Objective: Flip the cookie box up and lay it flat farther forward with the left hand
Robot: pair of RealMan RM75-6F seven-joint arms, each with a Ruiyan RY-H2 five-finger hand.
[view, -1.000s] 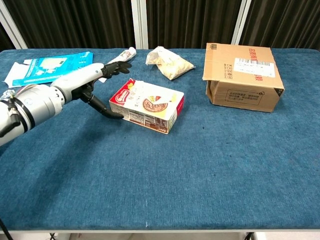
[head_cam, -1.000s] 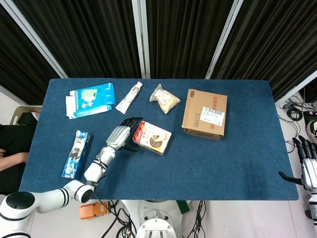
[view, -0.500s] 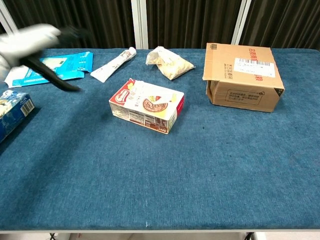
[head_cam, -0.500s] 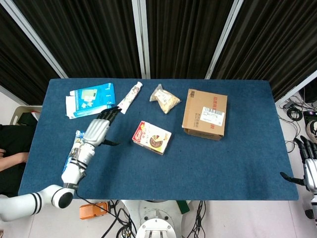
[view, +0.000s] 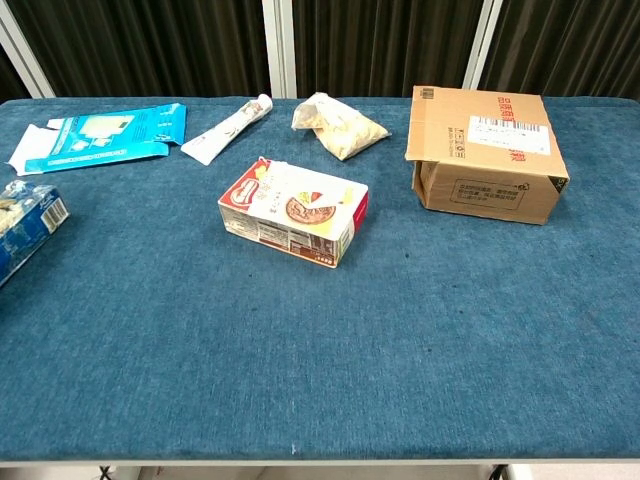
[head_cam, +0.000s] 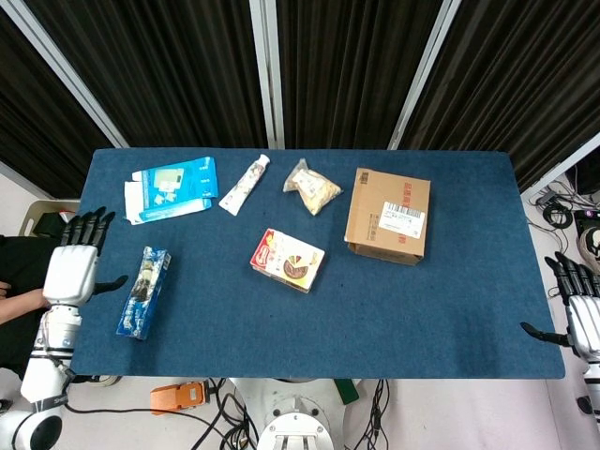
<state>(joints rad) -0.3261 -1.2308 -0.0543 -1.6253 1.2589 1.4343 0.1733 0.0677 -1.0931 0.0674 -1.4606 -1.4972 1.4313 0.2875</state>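
The cookie box (head_cam: pixel 288 260) (view: pixel 293 211), red and white with a cookie picture on top, lies flat near the middle of the blue table (head_cam: pixel 309 319). My left hand (head_cam: pixel 75 267) is off the table's left edge, fingers spread, holding nothing, far from the box. My right hand (head_cam: pixel 582 314) hangs past the right edge, fingers apart and empty. Neither hand shows in the chest view.
A brown cardboard box (head_cam: pixel 388 215) sits right of the cookie box. A blue snack box (head_cam: pixel 143 291) lies at the left, a flattened light-blue carton (head_cam: pixel 172 187) at the back left, a white tube (head_cam: pixel 244 184) and a clear bag (head_cam: pixel 312 187) at the back.
My left hand has let go of the cookie box's left end and swung back left, off the table edge. The box stays where it lay.
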